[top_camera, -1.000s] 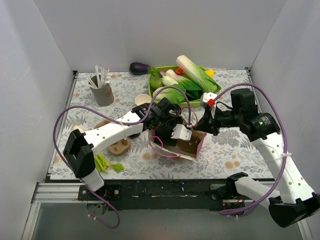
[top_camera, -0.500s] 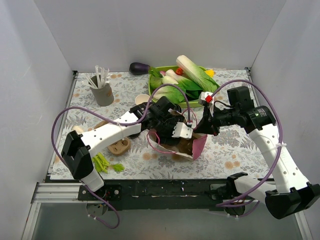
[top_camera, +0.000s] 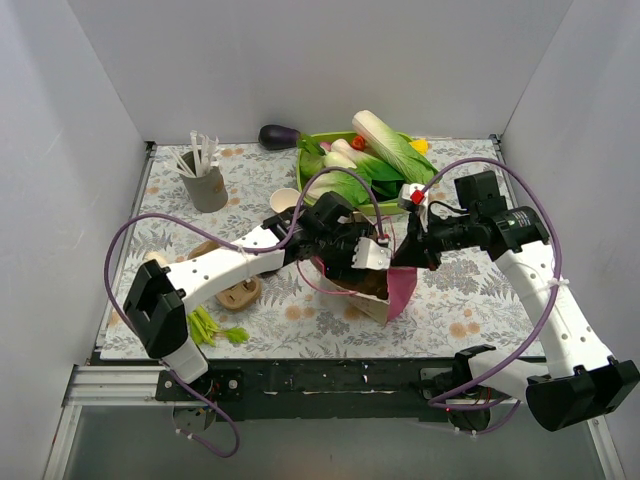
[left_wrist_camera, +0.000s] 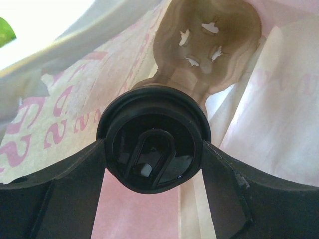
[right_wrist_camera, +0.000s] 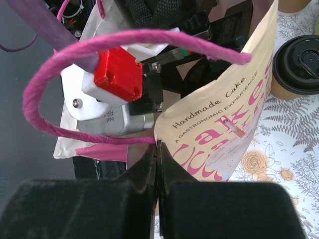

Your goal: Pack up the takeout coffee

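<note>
Over the last second the paper bag (top_camera: 400, 290) has gone from slumped open on the table to standing almost upright, and my right claw has barely moved. Starting on the left, the left claw (top_camera: 350, 258) is reaching down through the bag's mouth. It is spread fairly wide, with a finger pressed against each side of the coffee cup (left_wrist_camera: 153, 149) it carries, so that cup is now inside the bag. I judge this to be the loading step, with the cup not yet set down. Next I need to lower it into a pocket of the brown tray (left_wrist_camera: 207, 45) lying deeper in the bag, then spread the fingers and back straight out without snagging the pink handle (right_wrist_camera: 124, 42). On the right, the right claw (right_wrist_camera: 158, 149) is pinched fully closed on the bag's top edge, holding the bag up. From above, the left arm hides the cup and the bag's inside; only the left wrist view shows the black lid and the tray. The right wrist view alone shows a second lidded cup (right_wrist_camera: 299, 62) on the table beyond the bag.
</note>
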You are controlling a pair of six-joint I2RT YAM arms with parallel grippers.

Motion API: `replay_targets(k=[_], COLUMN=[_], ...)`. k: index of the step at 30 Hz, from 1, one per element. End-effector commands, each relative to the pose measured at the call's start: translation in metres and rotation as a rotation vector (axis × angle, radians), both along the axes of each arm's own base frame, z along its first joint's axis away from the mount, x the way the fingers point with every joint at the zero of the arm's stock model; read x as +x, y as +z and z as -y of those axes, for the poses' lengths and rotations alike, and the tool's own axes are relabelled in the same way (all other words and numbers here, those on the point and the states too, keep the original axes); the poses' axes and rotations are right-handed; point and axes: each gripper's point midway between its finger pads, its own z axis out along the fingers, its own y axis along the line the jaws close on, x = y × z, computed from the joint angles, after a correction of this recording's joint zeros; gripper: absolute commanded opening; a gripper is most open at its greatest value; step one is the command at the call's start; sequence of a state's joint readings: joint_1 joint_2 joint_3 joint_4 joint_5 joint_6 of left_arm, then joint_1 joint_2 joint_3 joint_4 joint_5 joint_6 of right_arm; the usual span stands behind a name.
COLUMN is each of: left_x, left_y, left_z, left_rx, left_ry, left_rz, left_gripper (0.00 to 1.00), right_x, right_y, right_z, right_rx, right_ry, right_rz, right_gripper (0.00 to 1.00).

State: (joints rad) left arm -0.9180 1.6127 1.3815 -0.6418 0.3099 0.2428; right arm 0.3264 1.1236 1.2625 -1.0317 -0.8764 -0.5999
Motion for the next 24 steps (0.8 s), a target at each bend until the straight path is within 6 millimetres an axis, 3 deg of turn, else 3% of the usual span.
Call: replay_targets(k=[1,9,17,24], left_x=[0.016,0.01,-0.015,-0.033], left_y=[0.005,-0.023,-0.013,-0.023], left_z=[0.008,-0.003,-0.006,-0.018], left_rx=[-0.027,0.092,0.132,0.228], left_ry=[0.005,-0.066,-0.185,-0.231], left_rz=[0.066,0.042,-0.061,-0.18], left_gripper=[0.0,0.0,0.0,0.0], right_x=[-0.012,-0.007,0.006,0.014], right_y=[0.004,0.004,0.009,0.016], right_z=[0.003,0.005,0.01,0.007], right_rx=[-0.003,-0.009,-0.031,-0.024], right_ry=[0.009,0.0,-0.03,-0.01], right_rz=[-0.046,-0.042,0.073,0.122], right_gripper=[0.01,0.03,0.02,0.06])
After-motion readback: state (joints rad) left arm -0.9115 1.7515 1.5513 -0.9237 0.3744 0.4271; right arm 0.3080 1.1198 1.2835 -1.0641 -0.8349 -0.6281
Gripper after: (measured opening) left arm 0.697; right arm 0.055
